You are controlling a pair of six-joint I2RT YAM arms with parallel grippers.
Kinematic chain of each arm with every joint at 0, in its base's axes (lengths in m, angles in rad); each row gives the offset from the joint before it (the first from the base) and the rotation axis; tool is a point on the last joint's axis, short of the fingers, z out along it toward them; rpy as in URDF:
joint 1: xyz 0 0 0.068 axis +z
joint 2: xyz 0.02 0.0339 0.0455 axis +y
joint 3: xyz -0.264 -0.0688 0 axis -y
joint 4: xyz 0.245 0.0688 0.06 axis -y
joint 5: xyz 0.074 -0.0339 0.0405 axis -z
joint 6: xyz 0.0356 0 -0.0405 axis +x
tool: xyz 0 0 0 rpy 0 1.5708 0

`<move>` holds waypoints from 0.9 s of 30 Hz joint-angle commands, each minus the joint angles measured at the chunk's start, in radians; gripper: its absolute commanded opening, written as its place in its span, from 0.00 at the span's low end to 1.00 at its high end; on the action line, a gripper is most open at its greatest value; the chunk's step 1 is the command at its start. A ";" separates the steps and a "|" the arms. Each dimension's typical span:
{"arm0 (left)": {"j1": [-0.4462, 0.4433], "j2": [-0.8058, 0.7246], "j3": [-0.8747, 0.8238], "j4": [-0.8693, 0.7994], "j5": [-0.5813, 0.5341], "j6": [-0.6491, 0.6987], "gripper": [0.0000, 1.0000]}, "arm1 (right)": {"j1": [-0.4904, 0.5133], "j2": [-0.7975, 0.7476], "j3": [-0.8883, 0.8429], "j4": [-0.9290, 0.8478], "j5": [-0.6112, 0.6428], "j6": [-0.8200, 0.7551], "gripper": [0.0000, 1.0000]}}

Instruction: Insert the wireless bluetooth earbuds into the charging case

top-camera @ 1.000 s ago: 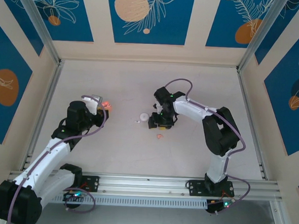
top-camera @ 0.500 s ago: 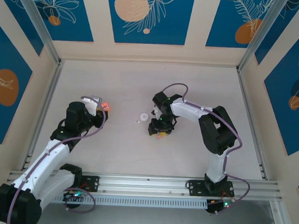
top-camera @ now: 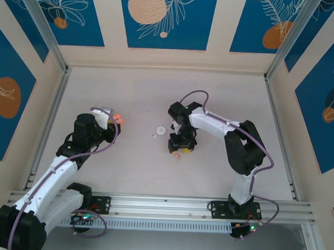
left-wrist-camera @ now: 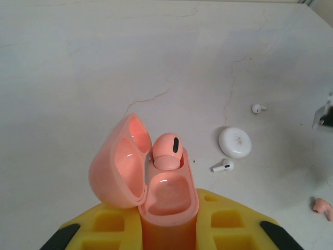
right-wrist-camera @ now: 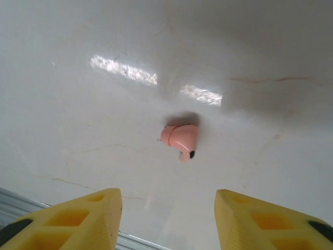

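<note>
Your left gripper clamps the open salmon-pink charging case, one pink earbud seated inside, while your right gripper hangs with jaws apart above the second pink earbud on the table, a white earbud lying just beside the white disc.

Left tool gripping salmon-pink case, right tool over pink earbud, white disc between them

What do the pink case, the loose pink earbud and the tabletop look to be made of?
Pink case: probably smooth moulded plastic, semi-gloss, with soft highlights in its wells. Loose pink earbud: similar smooth plastic, satin, faint sheen. Tabletop: hard and glossy, marble-like with thin veins and bright reflections; stone or laminate, unclear.
</note>
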 commanded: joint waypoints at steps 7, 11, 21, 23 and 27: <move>0.011 -0.012 0.002 0.010 0.002 -0.003 0.13 | 0.040 0.088 0.154 -0.197 0.122 0.127 0.47; 0.011 -0.011 0.005 0.007 0.003 -0.001 0.13 | 0.066 0.157 0.199 -0.222 0.147 0.110 0.47; 0.011 -0.012 0.005 0.009 0.006 -0.001 0.13 | 0.094 0.259 0.245 -0.208 0.154 0.079 0.46; 0.011 -0.013 0.007 0.008 0.009 -0.001 0.13 | 0.098 0.272 0.246 -0.201 0.147 0.076 0.46; 0.012 -0.012 0.006 0.006 0.009 -0.001 0.13 | 0.102 0.292 0.248 -0.193 0.148 0.071 0.45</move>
